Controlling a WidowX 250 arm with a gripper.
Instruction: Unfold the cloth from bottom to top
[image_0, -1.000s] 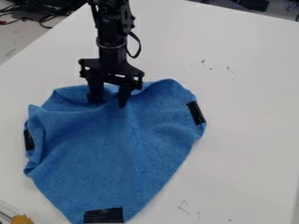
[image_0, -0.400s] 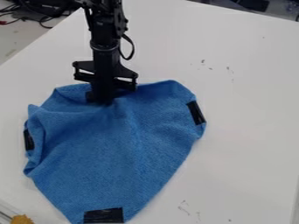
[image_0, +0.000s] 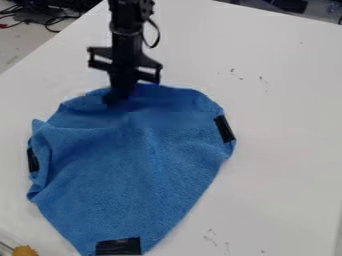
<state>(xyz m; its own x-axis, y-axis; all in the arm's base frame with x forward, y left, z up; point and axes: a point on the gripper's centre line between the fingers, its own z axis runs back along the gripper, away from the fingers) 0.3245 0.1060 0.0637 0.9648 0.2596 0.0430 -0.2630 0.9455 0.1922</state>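
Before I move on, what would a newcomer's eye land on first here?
The big blue cloth, spread rumpled on the white table, with black patches at its left, right and bottom edges. Next, the black gripper, down at the cloth's upper edge, left of its middle. Last, a small orange-yellow thing in the view's bottom-left corner.

cloth (image_0: 127, 170) on table (image_0: 287, 150) | tool (image_0: 116, 101) at cloth's far edge | cables (image_0: 40, 10) behind, left
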